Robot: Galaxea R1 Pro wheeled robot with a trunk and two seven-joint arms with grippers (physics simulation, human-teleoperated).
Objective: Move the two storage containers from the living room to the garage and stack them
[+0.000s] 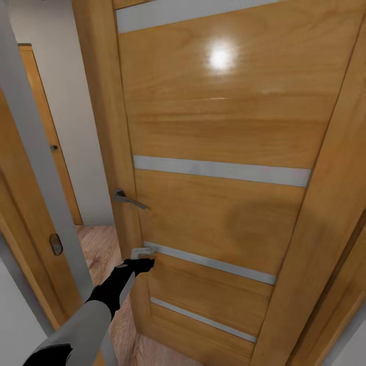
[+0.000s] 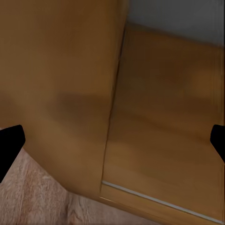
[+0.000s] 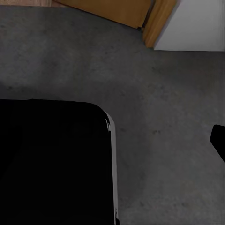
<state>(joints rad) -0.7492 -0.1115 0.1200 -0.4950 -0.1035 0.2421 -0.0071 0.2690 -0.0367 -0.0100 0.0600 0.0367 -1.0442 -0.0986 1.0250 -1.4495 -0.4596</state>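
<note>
- The wooden door point(image 1: 218, 168), with pale horizontal strips and a metal lever handle point(image 1: 127, 199), stands close before the robot and takes up most of the head view; its edge sits at about 9 o'clock of centre, with a gap to a white corridor wall point(image 1: 76, 127) beyond. Judgement: the door is partly open and blocks the way, so the robot is working it wider to pass.
- The left pincer point(image 1: 143, 259) rests against the door's lower edge zone, below the handle at about 7 o'clock of the picture, touching or just beside the panel near a pale strip.
- The left arm point(image 1: 86, 315) reaches forward and up from 7 o'clock, nearly straight, in a pushing pose rather than a grasping one.
- In the left wrist view the fingertips point(image 2: 10, 145) sit at opposite margins with door wood between them: the left pincer is wide and holds nothing.
- The right wrist view looks down on dark grey concrete floor point(image 3: 159, 140), with a door frame foot point(image 3: 157, 26) and a black robot part point(image 3: 51, 164). One right fingertip point(image 3: 218, 138) shows at the margin; I cannot tell that pincer's state.
- The storage containers are not visible; their location cannot be stated.
</note>
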